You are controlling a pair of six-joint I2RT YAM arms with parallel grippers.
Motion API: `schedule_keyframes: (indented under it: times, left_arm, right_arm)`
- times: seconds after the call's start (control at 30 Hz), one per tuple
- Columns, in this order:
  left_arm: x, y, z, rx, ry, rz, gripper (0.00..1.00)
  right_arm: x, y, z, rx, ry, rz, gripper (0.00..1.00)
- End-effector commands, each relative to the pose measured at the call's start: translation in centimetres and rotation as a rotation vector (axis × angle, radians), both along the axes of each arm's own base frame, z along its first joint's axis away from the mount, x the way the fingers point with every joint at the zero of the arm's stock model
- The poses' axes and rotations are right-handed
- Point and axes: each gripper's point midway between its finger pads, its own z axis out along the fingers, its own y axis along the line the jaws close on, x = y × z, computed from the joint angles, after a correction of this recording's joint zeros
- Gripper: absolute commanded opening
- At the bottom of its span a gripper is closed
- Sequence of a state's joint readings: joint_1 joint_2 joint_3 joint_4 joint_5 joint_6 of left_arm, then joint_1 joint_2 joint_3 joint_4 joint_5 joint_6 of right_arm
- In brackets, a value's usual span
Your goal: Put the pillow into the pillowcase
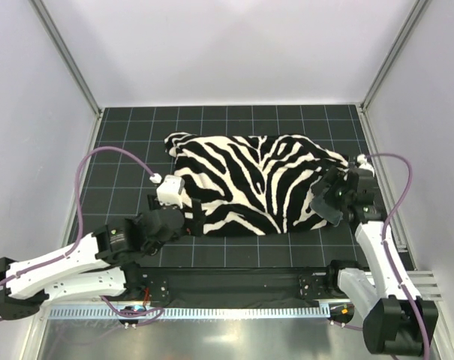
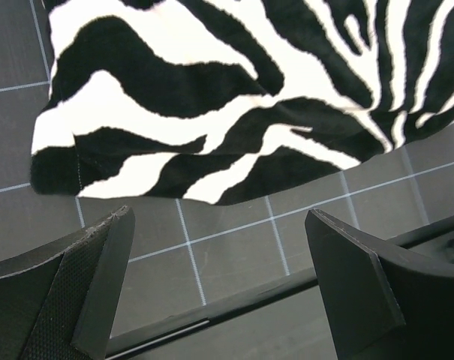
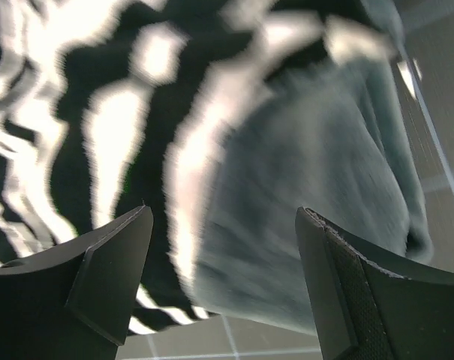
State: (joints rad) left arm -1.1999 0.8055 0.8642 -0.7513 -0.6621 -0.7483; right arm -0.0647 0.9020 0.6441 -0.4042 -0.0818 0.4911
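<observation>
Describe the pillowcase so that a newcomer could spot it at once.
Look at the black gridded mat between the white walls. The pillowcase is the big floppy cloth lying across its middle. Its black-and-white zebra stripes, with plush grey at the right end, match nothing else there.

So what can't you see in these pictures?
Pillow: not in any view; the pillowcase could be covering it.
Right wrist view: the pillowcase is blurred, and its edges are hard to trace.
Left wrist view: the pillowcase is cut off at the top edge.
</observation>
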Motion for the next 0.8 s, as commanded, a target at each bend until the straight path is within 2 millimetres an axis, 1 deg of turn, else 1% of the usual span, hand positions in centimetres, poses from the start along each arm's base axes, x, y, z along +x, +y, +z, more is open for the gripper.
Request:
schedule_keyframes:
  times: [0.0,0.03,0.1,0.13,0.17,0.2,0.23,0.27,0.3,0.33,0.37,0.4,0.43,0.47,0.5,0.53,0.57,0.67,0.7,0.77]
  left_arm:
    - [0.0,0.8,1.7,-0.095,-0.026,0.034,1.0]
    - [-0.2,0.9,1.7,-0.107,-0.024,0.03,1.0]
    - [-0.4,1.1,2.0,-0.13,-0.025,0.026,1.0]
    - [-0.5,1.4,1.9,-0.122,-0.023,0.027,1.0]
    - [-0.5,1.6,2.0,-0.123,-0.023,0.031,1.0]
    - [-0.6,2.0,2.1,-0.126,-0.027,0.037,1.0]
    - [-0.6,2.4,2.1,-0.122,-0.029,0.042,1.0]
    - [-0.7,2.6,2.1,-0.123,-0.03,0.046,1.0]
    - [-0.7,2.8,2.4,-0.138,-0.036,0.047,1.0]
    - [-0.8,3.0,2.4,-0.139,-0.036,0.047,1.0]
    - [-0.8,3.0,2.2,-0.142,-0.035,0.047,1.0]
    - [-0.9,3.1,2.3,-0.147,-0.037,0.047,1.0]
    - [-1.0,3.2,2.3,-0.154,-0.037,0.045,1.0]
    - [-1.0,3.2,2.2,-0.156,-0.036,0.046,1.0]
    - [-1.0,3.2,2.1,-0.154,-0.035,0.046,1.0]
    - [-1.0,3.2,2.0,-0.156,-0.032,0.045,1.0]
    - [-1.1,3.2,2.0,-0.156,-0.029,0.043,1.0]
    - [-1.2,3.0,1.9,-0.158,-0.022,0.035,1.0]
    - [-1.2,3.0,1.9,-0.157,-0.022,0.035,1.0]
    - [-1.2,3.1,1.9,-0.155,-0.021,0.035,1.0]
  right_arm:
    - [-1.1,-0.7,-1.9,0.031,-0.022,-0.113,0.84]
    - [-1.0,-1.3,-2.1,0.019,-0.033,-0.146,0.84]
    - [-1.0,-1.3,-3.1,0.026,-0.009,-0.154,0.84]
    - [-1.1,-1.0,-4.3,0.035,0.045,-0.143,0.83]
    - [-1.1,-0.9,-4.8,0.035,0.07,-0.132,0.83]
    - [-1.1,-0.3,-5.1,0.054,0.103,-0.107,0.82]
    - [-1.1,-0.3,-5.5,0.053,0.127,-0.106,0.79]
    - [-1.0,-0.5,-6.0,0.049,0.161,-0.114,0.69]
    - [-1.4,-0.7,-6.3,0.045,0.191,-0.131,0.58]
    - [-1.6,-1.7,-6.3,0.012,0.208,-0.185,0.46]
    - [-1.6,-3.5,-5.8,-0.049,0.205,-0.274,0.25]
    - [-2.5,-4.3,-5.7,-0.061,0.236,-0.336,0.24]
    - [-2.9,-5.1,-5.4,-0.085,0.241,-0.386,0.23]
    - [-2.9,-6.8,-3.9,-0.144,0.215,-0.47,0.23]
    - [-3.8,-7.4,-3.3,-0.155,0.228,-0.52,0.23]
    - [-4.1,-8.2,-2.6,-0.18,0.221,-0.568,0.23]
    - [-4.7,-9.4,-1.2,-0.219,0.218,-0.629,0.27]
    - [-4.8,-10.4,1.0,-0.234,0.184,-0.688,0.28]
    - [-5.6,-11.3,1.2,-0.258,0.199,-0.731,0.28]
    - [-6.6,-12.9,1.5,-0.259,0.208,-0.816,0.27]
